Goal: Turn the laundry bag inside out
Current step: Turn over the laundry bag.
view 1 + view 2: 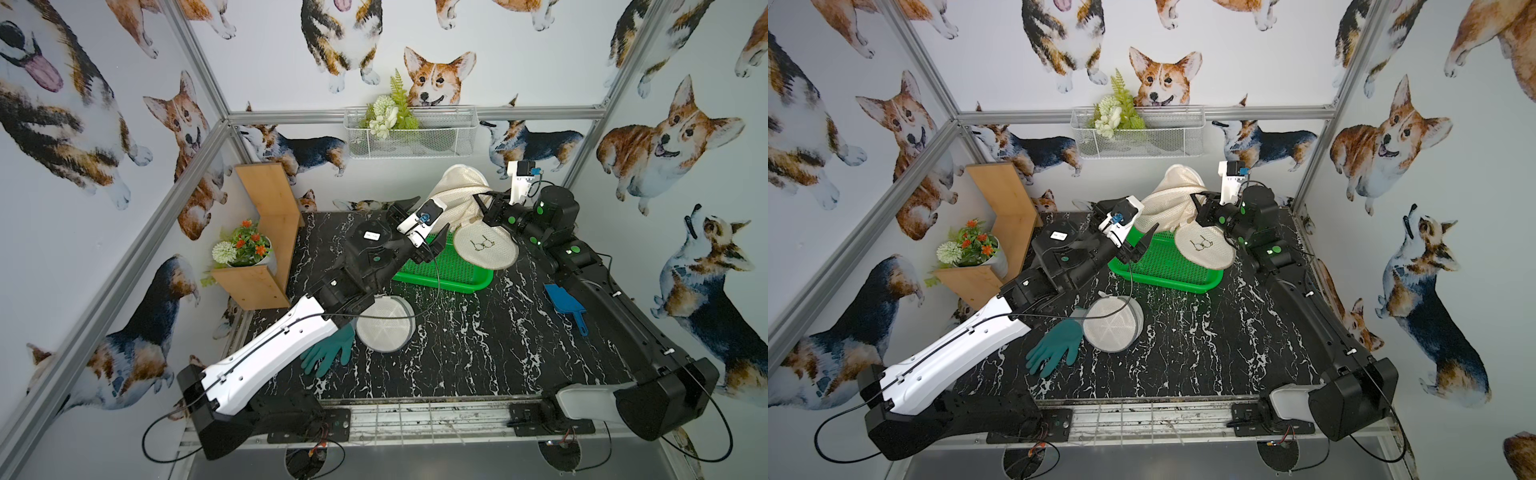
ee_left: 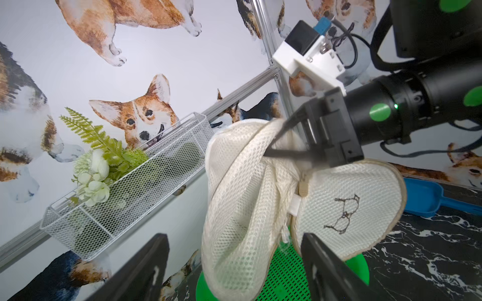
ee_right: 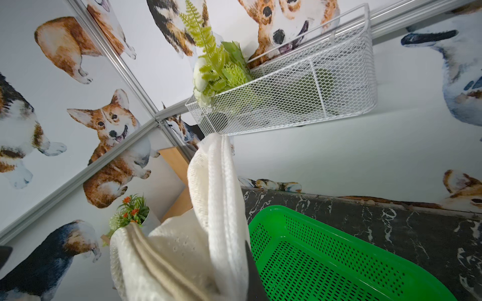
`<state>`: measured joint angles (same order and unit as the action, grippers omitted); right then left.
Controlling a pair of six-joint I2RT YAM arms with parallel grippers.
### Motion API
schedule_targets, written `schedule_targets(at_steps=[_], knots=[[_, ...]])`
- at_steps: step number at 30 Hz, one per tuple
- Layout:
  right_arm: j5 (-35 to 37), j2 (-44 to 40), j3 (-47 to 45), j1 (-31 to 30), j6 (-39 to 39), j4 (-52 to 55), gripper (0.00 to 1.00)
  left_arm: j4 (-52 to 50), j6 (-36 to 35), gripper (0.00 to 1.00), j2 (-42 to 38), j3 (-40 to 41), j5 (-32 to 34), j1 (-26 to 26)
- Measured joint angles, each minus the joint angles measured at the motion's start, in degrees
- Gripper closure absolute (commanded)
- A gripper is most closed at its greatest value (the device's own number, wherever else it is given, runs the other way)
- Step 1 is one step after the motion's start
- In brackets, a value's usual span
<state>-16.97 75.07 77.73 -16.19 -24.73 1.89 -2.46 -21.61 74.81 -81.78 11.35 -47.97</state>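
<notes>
Your right gripper (image 2: 271,148) is pinched tight on the mesh laundry bag (image 1: 457,193), holding it up over the green basket's (image 1: 457,286) far rim, near the back wall. Your left gripper (image 2: 233,235) gapes wide just beside the bag, holding nothing. Another mesh bag lies in front of the basket.

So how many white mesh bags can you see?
2. One laundry bag hangs from the right claw above the green tray. The other mesh bag lies flat on the table beside the teal glove. Arms may hide more.
</notes>
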Motion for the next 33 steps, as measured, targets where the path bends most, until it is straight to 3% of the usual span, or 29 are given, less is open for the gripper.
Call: schedule_targets(at_steps=[9,21,24,33], knots=[[-2.4,0.7,4.6,-1.8,6.5,11.7,1.00,-11.7,-4.4,0.12,9.7,-11.8,3.6,0.3],[-5.5,0.6,7.2,-2.6,8.8,18.4,1.00,-17.0,-10.7,0.14,14.6,-15.9,5.7,0.9],[-7.3,0.3,7.5,-2.9,8.8,19.4,1.00,-16.9,-11.3,0.23,15.6,-16.5,7.9,0.9],[-9.9,-0.9,8.5,-3.3,8.8,23.7,1.00,-15.3,-15.8,0.71,14.6,-15.7,12.8,0.8]])
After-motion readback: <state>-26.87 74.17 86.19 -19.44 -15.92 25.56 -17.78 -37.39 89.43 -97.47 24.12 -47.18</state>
